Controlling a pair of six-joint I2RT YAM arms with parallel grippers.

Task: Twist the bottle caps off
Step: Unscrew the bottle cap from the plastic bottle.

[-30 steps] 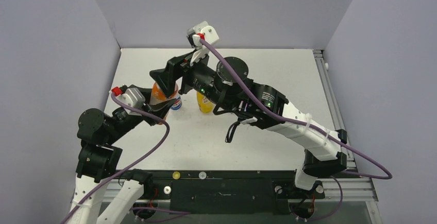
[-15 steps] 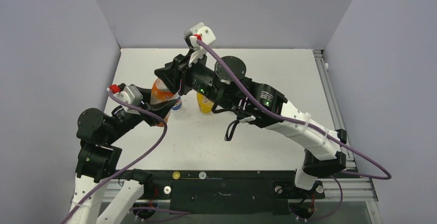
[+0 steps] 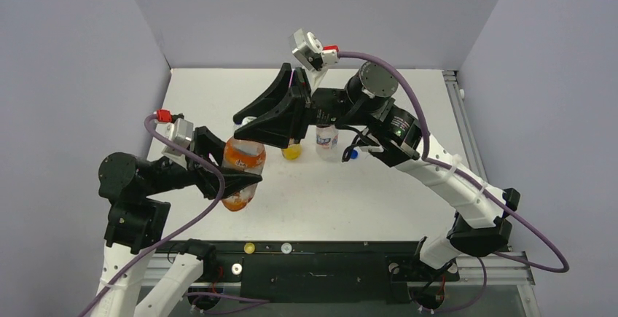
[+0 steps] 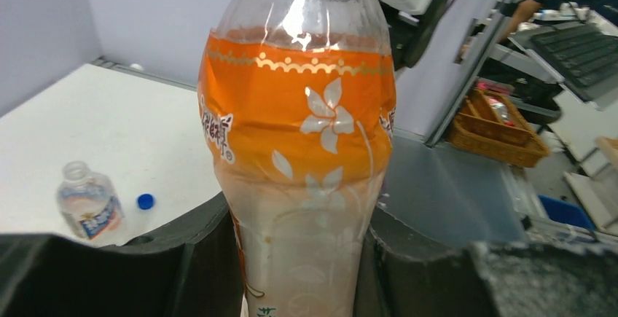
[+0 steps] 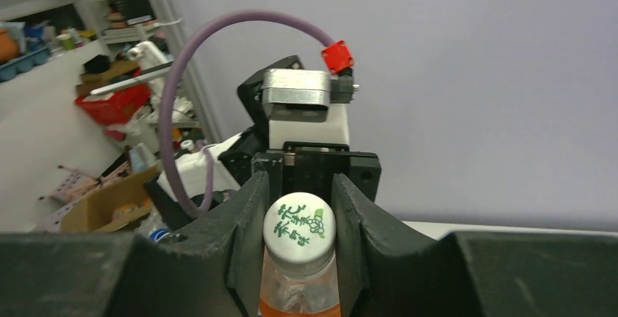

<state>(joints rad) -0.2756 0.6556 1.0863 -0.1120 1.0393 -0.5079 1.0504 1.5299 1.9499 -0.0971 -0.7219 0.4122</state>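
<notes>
White table (image 3: 379, 193) and pale grey walls (image 3: 291, 11) on three sides frame the work. The left gripper (image 4: 300, 259) is clamped on the lower body of the orange bottle (image 4: 299, 135), one black finger pressed to each side. A printed orange label wraps the body, and the clear shoulder rises above it. At the bottle's top, the right gripper (image 5: 300, 218) is closed on the white cap (image 5: 299, 231), a finger tight against each side and the cap's green print facing the wrist camera. From above, the bottle leans between the two arms over the table's left half; its base is well clear of the surface. Farther right, a yellow bottle (image 3: 292, 151) stands beside a water bottle (image 3: 326, 138), which is upright with an open neck. A blue cap (image 3: 354, 154) lies just beside the water bottle on the table.
</notes>
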